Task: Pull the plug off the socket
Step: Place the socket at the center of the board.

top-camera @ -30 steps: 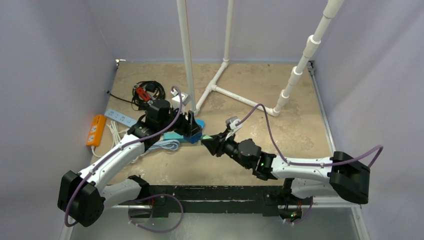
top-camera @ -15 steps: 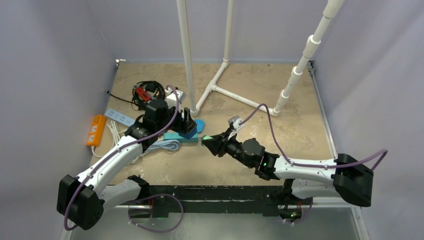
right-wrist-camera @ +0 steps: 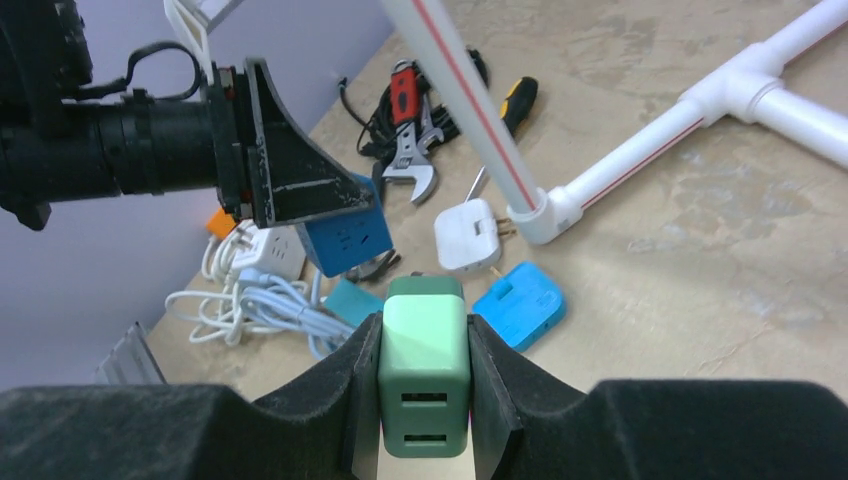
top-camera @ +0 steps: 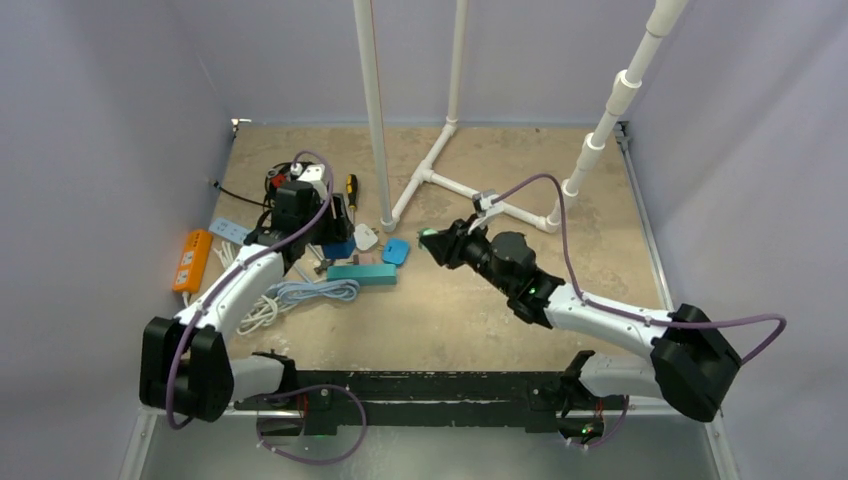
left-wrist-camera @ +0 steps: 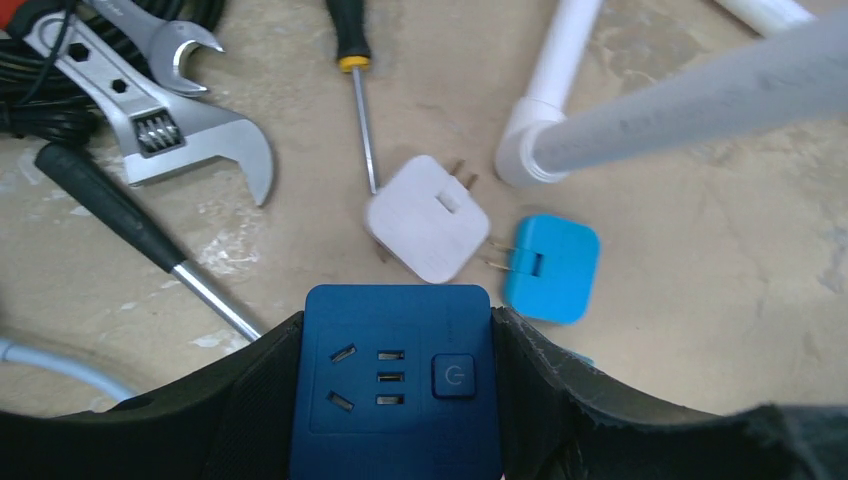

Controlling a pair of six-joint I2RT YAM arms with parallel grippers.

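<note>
Near the white pipe (left-wrist-camera: 545,95) lie a white charger (left-wrist-camera: 425,220), a screwdriver (left-wrist-camera: 345,30) and a wrench (left-wrist-camera: 170,125). My left claw (left-wrist-camera: 395,390) pinches the blue socket (left-wrist-camera: 380,330); my right claw (right-wrist-camera: 424,390) pinches the green plug (right-wrist-camera: 424,330), well apart.

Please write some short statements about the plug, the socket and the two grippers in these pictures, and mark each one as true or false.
1. The left gripper holds the dark blue socket block. True.
2. The green plug sits in that socket. False: it is apart from the socket, clamped in the right gripper.
3. A white adapter and a light blue adapter lie loose on the table. True.
4. The right gripper is empty. False: it is shut on the green plug.
5. The orange power strip lies by the right wall. False: it lies at the left edge of the table.
</note>
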